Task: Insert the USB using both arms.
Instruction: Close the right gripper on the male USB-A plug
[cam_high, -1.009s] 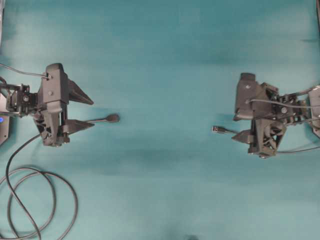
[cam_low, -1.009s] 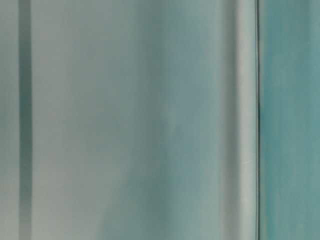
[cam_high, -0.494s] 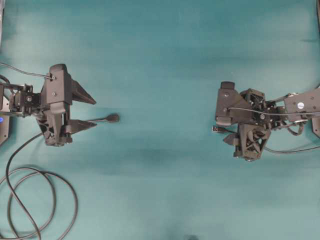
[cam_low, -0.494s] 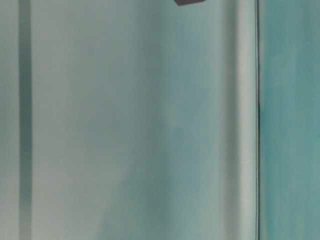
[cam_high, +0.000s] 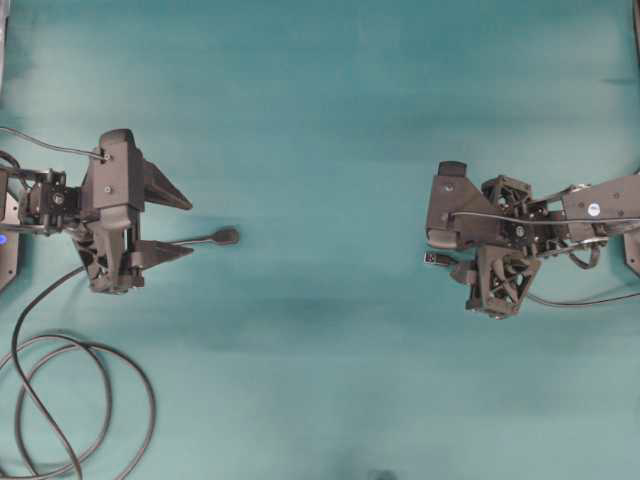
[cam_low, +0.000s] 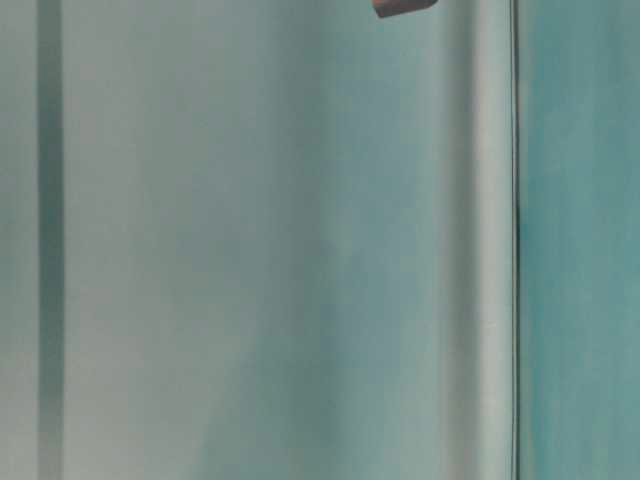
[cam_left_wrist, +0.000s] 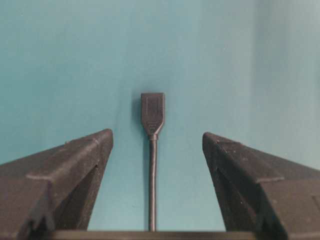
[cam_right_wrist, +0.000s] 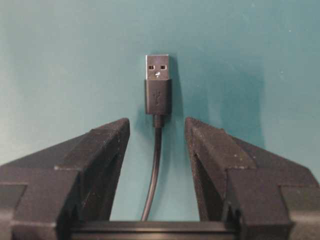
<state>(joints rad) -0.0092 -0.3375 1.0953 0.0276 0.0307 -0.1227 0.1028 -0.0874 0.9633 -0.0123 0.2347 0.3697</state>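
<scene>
Straddling the thin dark cable, my right gripper (cam_right_wrist: 156, 131) has its fingers partly apart, touching neither side of it; the USB (cam_right_wrist: 158, 84) lies on the teal table (cam_high: 320, 120) just past my fingertips. Across the table, my left gripper (cam_left_wrist: 157, 142) stands wide around the socket end (cam_left_wrist: 152, 114).

USB (cam_right_wrist: 158, 85): silvery metal tip, matt blk plastic.

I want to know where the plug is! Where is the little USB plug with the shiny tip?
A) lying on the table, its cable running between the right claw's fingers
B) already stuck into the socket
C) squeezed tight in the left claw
A: in the right wrist view the USB plug lies on the teal table, just beyond the right gripper, whose fingers straddle its cable without touching.
</scene>
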